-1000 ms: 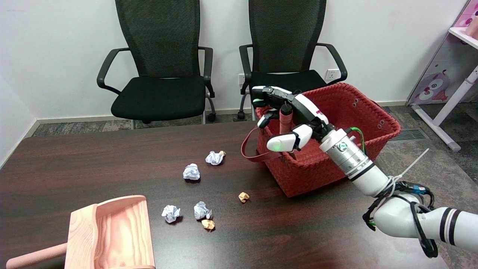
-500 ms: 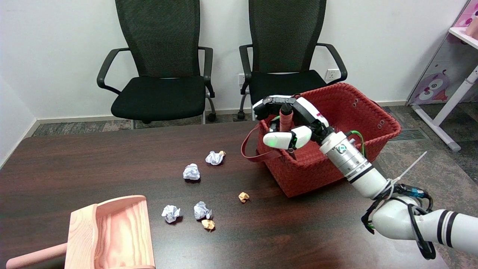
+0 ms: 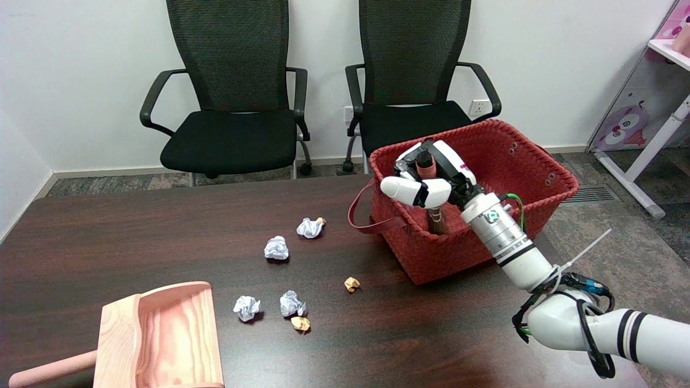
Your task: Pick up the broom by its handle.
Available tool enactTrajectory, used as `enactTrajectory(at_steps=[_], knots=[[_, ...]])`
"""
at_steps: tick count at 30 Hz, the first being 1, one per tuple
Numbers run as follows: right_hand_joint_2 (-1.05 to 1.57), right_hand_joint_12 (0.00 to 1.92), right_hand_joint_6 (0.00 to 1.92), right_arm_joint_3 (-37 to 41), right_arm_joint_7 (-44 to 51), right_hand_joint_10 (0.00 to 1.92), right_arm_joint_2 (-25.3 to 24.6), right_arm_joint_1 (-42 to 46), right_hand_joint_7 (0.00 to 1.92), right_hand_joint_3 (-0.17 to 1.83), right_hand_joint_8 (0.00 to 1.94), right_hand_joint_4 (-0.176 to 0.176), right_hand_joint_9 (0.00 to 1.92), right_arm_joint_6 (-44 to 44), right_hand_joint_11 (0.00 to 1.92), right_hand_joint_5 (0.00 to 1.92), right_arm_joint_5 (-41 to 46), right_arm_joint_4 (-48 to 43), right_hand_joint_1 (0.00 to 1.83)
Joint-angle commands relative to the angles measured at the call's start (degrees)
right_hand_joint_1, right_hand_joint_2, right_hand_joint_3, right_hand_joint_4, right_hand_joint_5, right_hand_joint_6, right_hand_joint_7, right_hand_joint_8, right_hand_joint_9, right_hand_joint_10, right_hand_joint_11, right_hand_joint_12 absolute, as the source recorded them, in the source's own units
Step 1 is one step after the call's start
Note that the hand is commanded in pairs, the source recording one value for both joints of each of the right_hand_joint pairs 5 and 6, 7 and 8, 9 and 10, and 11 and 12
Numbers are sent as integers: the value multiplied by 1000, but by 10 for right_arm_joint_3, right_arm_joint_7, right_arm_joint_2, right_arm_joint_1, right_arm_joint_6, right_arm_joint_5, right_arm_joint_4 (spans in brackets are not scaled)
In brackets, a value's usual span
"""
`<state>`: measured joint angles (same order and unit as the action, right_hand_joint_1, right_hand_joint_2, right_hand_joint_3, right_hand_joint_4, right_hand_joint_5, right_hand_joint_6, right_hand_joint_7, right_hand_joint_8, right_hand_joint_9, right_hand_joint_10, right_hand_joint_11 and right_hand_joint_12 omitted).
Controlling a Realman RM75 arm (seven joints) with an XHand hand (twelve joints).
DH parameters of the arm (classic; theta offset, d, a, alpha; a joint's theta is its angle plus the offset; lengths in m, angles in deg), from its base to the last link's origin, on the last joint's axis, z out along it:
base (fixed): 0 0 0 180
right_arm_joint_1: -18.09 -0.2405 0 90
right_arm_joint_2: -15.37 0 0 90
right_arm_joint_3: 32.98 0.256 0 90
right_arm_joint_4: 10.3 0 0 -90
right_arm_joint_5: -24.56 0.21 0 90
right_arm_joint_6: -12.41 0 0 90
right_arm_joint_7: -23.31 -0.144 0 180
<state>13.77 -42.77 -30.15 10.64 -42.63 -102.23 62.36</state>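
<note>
The broom's handle [image 3: 428, 168] is a reddish-pink ribbed stick with a dark tip, standing upright inside the red woven basket [image 3: 533, 178]. Its lower shaft [image 3: 435, 220] shows below my hand, and the brush end is hidden in the basket. My right hand [image 3: 428, 180] reaches in from the lower right and wraps its fingers around the handle's top, thumb across the front.
Several crumpled paper balls [image 3: 276, 248] lie on the dark table, left of the basket. A pink wooden dustpan [image 3: 161, 339] sits at the near left. Two black office chairs [image 3: 232, 108] stand behind the table. The basket's strap [image 3: 358, 213] loops out onto the table.
My fingers, spread around the handle a second ago, have curled in and now grip it. Hand and handle have shifted right, deeper over the basket.
</note>
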Motion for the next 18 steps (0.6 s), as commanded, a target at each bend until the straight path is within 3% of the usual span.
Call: enactTrajectory(at_steps=[1,3,4,5,13,15,18], knots=[[234,1920,1920,2,3,1872,-18,-4,1920,745,1920,176,1872,-13,1920,1920,16,-12,790],[256,1920,1920,3,3,1920,-18,-4,1920,738,1920,172,1920,-14,1920,1920,16,-8,800],[271,1920,1920,6,3,1920,-18,-4,1920,731,1920,108,1920,-14,1920,1920,16,-5,805],[304,1920,1920,9,3,1920,-18,-3,1920,717,1920,14,1920,-14,1920,1920,16,-3,804],[600,1920,1920,34,45,1920,1,12,1920,841,1920,2,1920,-8,1920,1920,31,56,914],[665,1920,1920,38,68,1920,12,19,1920,887,1920,24,1920,-5,1920,1920,55,82,938],[824,1920,1920,40,113,1920,25,27,1920,948,1920,21,1920,-4,1920,1920,91,118,964]])
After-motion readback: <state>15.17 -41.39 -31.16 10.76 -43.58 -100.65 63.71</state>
